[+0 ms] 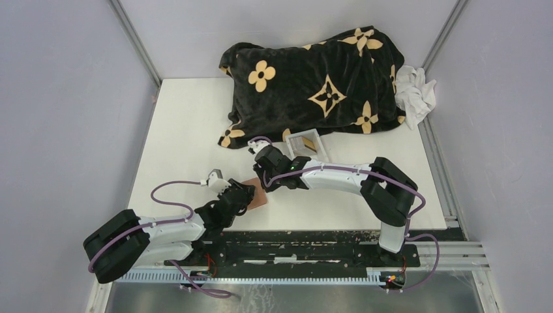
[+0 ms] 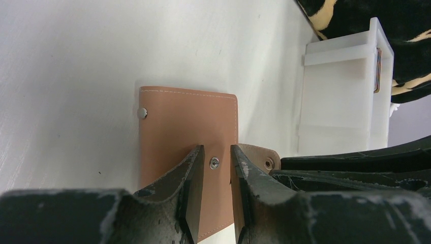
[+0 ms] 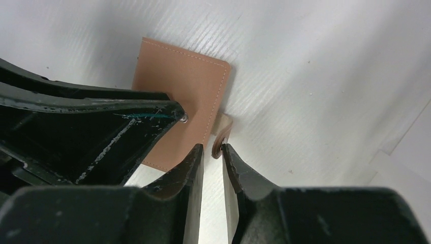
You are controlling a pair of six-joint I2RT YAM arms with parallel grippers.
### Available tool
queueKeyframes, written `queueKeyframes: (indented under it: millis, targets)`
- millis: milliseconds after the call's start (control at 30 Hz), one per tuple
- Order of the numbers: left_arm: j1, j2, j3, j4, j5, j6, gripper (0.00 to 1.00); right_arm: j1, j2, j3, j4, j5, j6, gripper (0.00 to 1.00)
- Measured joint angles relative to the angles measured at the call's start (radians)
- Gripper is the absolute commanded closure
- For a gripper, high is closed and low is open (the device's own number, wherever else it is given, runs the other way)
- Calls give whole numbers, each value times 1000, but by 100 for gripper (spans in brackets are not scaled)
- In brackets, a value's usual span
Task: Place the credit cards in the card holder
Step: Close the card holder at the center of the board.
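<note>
While both arms reach inward to the same spot, the brown wallet [image 2: 188,127] lies flat on the white table [image 1: 189,130], directly under the tips of the left claw [image 2: 216,151]. That claw's two fingers stand a narrow gap apart, clamped on nothing. Through the gap shows the wallet's face with a small metal stud [image 2: 214,162]. In the right wrist view, one of its tips rests on the leather right at that stud.

Just to the right of the left claw, a short leather tab [image 3: 222,133] with its own snap sticks out past the wallet's edge. The right claw [image 3: 212,147] meets it there: the tab sits between the very ends of its fingers, and the jaws are close together. Whether they actually pinch the tab I cannot tell.

Beyond the right claw, apart from the wallet, stands a white plastic tray [image 2: 335,101]. The cards [image 2: 378,71] lie inside it, seen in the left wrist view as a thin striped stack. Behind the tray lie a black flowered blanket [image 1: 313,72] and a crumpled white cloth [image 1: 415,91].
</note>
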Motion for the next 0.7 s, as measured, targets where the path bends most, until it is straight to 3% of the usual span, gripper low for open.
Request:
queueKeyframes:
  millis: [700]
  targets:
    - [0,0,0,0,0,-1,66,-13,57,48,-42,-12,-1,77]
